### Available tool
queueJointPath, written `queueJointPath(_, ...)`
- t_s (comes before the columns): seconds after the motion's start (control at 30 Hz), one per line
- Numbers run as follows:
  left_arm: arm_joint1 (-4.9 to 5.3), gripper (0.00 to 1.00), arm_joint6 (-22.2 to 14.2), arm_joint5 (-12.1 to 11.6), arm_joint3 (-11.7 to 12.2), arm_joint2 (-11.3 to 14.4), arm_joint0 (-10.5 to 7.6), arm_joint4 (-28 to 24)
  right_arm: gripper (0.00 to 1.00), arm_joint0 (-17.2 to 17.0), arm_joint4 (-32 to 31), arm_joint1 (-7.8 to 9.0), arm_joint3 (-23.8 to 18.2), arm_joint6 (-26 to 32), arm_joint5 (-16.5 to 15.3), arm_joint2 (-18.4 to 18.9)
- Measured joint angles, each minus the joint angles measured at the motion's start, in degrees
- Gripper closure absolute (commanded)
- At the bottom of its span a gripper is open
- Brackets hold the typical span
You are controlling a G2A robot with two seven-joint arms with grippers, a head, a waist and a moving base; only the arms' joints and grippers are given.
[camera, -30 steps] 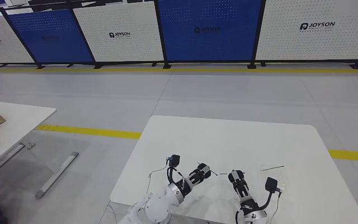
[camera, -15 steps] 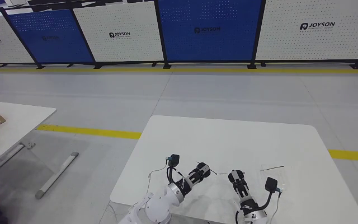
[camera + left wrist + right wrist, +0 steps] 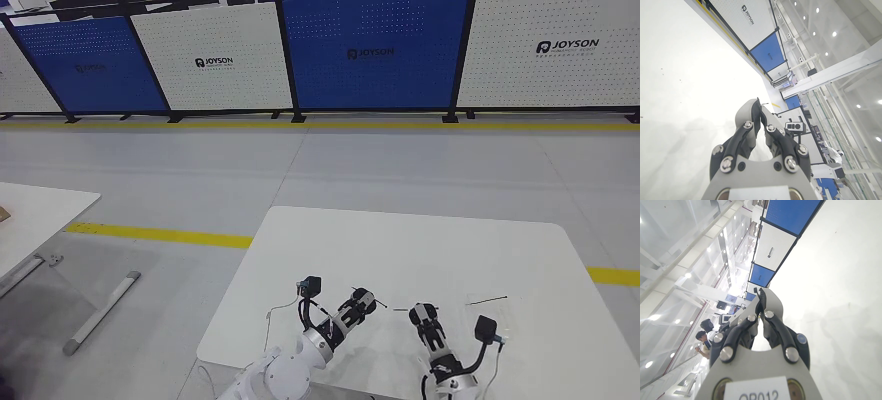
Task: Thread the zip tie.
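Two grippers hover low over the white table [image 3: 400, 250] near its front edge, tips facing each other a short gap apart. My left gripper [image 3: 364, 300] [image 3: 760, 106] is shut, and a thin black zip tie tip [image 3: 764, 103] pokes out past its fingertips. My right gripper [image 3: 419, 312] [image 3: 761, 294] is shut on a black zip tie, whose small square head [image 3: 755, 290] sticks out beyond the pads. In the top view short black ends [image 3: 392, 308] show between the two grippers; whether they touch is too small to tell.
A second black zip tie [image 3: 487, 298] lies flat on the table to the right of the right gripper. Blue and white pegboard panels [image 3: 370, 55] stand far behind, across a floor with yellow lines. Another white table [image 3: 30, 215] is at the left.
The left gripper has shifted very slightly toward the table's far side. Both grippers stay shut and nearly in the same place.
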Motion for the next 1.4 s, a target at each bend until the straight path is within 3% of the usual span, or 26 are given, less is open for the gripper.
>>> queueJointPath(1.4, 0.0, 1.0, 0.0, 0.0, 0.0, 0.0, 0.0, 0.0, 1.0, 2.62, -0.69, -1.78, 2.14, 1.38, 2.42, -1.68)
